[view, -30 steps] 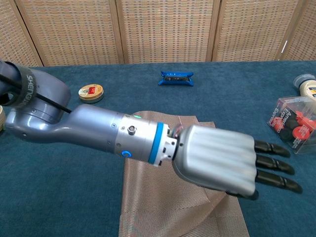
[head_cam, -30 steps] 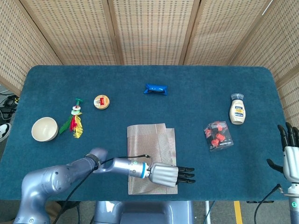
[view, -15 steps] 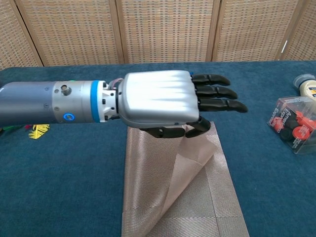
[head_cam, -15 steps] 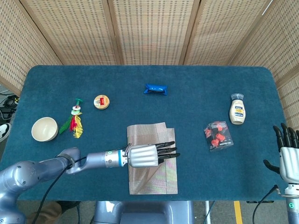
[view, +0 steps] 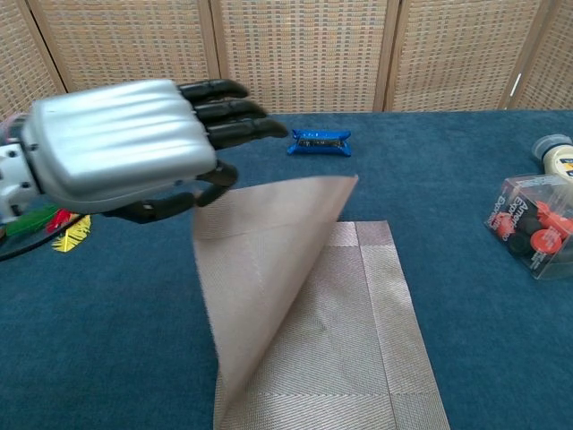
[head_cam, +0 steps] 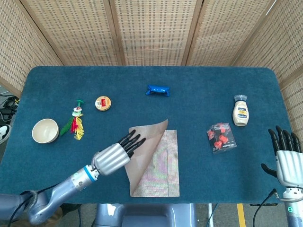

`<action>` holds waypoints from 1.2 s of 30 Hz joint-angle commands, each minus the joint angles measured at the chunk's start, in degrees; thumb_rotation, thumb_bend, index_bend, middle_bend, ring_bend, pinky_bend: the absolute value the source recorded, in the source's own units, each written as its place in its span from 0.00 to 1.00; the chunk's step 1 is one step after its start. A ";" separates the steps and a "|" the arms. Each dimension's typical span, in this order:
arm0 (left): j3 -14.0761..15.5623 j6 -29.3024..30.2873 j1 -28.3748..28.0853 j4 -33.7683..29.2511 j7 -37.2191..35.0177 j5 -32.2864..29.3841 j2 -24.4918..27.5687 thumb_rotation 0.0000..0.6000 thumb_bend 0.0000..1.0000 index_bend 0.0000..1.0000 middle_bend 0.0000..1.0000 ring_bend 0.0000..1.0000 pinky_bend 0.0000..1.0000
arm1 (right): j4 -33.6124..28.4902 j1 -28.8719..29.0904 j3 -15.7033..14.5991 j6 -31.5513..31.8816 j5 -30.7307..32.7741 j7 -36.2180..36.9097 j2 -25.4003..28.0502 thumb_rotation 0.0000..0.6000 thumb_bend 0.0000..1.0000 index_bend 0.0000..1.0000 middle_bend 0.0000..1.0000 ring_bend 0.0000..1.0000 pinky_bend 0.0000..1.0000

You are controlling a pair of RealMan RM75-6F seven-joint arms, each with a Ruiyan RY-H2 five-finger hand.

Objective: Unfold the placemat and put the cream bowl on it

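1. The placemat (head_cam: pixel 158 163) lies at the near middle of the table (head_cam: pixel 199 94), with its long axis running from the robot away toward the far edge. Its upper layer is lifted and stands as a tilted flap, folded along a line near the left edge of the mat.
2. The left hand (head_cam: pixel 115 156) is at the left side of the mat and pinches the raised flap at its upper left edge. The other fingers (view: pixel 235 109) are stretched out, pointing to the far right.
3. To open the mat, I judge the flap must go further to the left, so the left hand is the nearer one for this.
4. The right hand (head_cam: pixel 286 158) hangs at the right edge of the table, well apart from the mat, fingers spread, holding nothing.
5. The bowl (head_cam: pixel 45 131) stands at the far left, not yet on the mat, nearer to the left hand.
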 commanded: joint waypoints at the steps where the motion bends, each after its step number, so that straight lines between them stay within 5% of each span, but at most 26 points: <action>1: 1.74 3.50 5.15 -4.66 5.70 -3.64 3.10 1.00 0.70 0.90 0.00 0.00 0.00 | -0.20 -0.02 -0.14 0.04 -0.31 0.04 0.11 1.00 0.00 0.00 0.00 0.00 0.00; 16: 5.23 9.57 17.72 -5.36 2.72 -9.51 4.63 1.00 0.70 0.90 0.00 0.00 0.00 | -1.03 -0.35 -1.06 0.56 -2.30 -0.10 0.20 1.00 0.00 0.00 0.00 0.00 0.00; 29: 4.46 11.26 26.35 -1.54 -6.07 -18.90 3.04 1.00 0.70 0.88 0.00 0.00 0.00 | -1.07 -0.08 -1.63 -0.22 -3.16 -0.13 0.08 1.00 0.00 0.00 0.00 0.00 0.00; 30: 4.50 11.17 26.71 -1.28 -6.75 -19.05 3.08 1.00 0.67 0.84 0.00 0.00 0.00 | -1.08 -0.03 -1.69 -0.32 -3.26 -0.20 0.03 1.00 0.00 0.00 0.00 0.00 0.00; 34: 5.02 9.51 27.58 -0.46 -9.14 -19.74 3.59 1.00 0.03 0.06 0.00 0.00 0.00 | -1.15 0.14 -1.97 -0.61 -3.71 -0.68 -0.23 1.00 0.00 0.00 0.00 0.00 0.00; 36: 4.92 7.93 27.56 -0.39 -12.42 -19.01 4.19 1.00 0.00 0.00 0.00 0.00 0.00 | -1.14 0.17 -2.05 -0.69 -3.80 -0.95 -0.37 1.00 0.00 0.00 0.00 0.00 0.00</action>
